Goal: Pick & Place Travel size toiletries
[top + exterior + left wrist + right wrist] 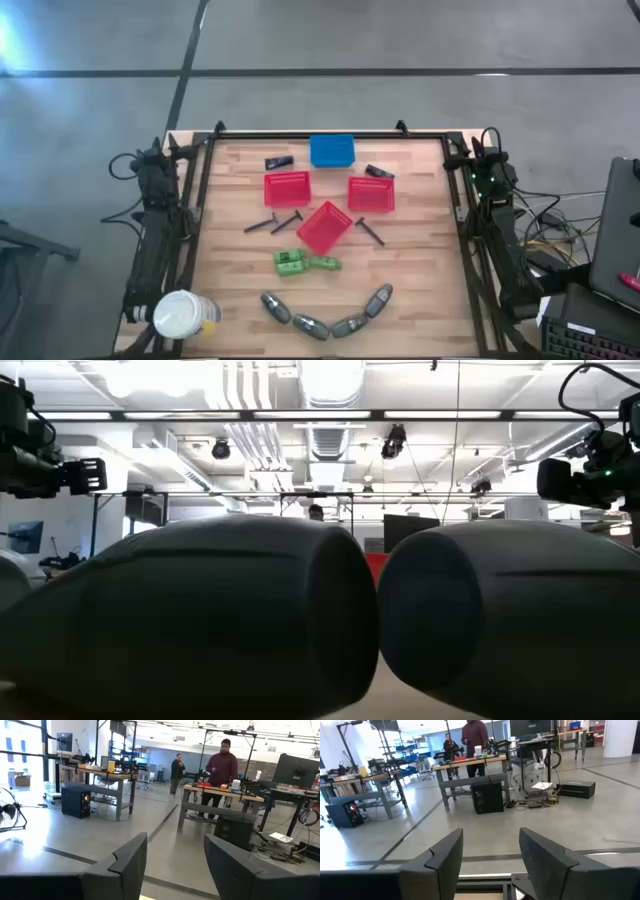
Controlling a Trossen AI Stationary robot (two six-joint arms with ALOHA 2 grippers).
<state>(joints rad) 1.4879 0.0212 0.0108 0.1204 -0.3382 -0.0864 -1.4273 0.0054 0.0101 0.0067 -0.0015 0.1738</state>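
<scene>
Left gripper (175, 870): sitting parked at the table's left rear corner; fingers standing apart, gripping nothing
Right gripper (490, 865): waiting at the right rear corner; fingers likewise spread and empty
Bottles (325, 312): four lying in a curve along the near edge; two filling the low view
Green pieces (305, 263): resting side by side just behind the bottles
Sticks (275, 223): lying on both sides of the tilted red basket (325, 227)
Packets (279, 161): flanking the blue basket (332, 150) at the rear
</scene>
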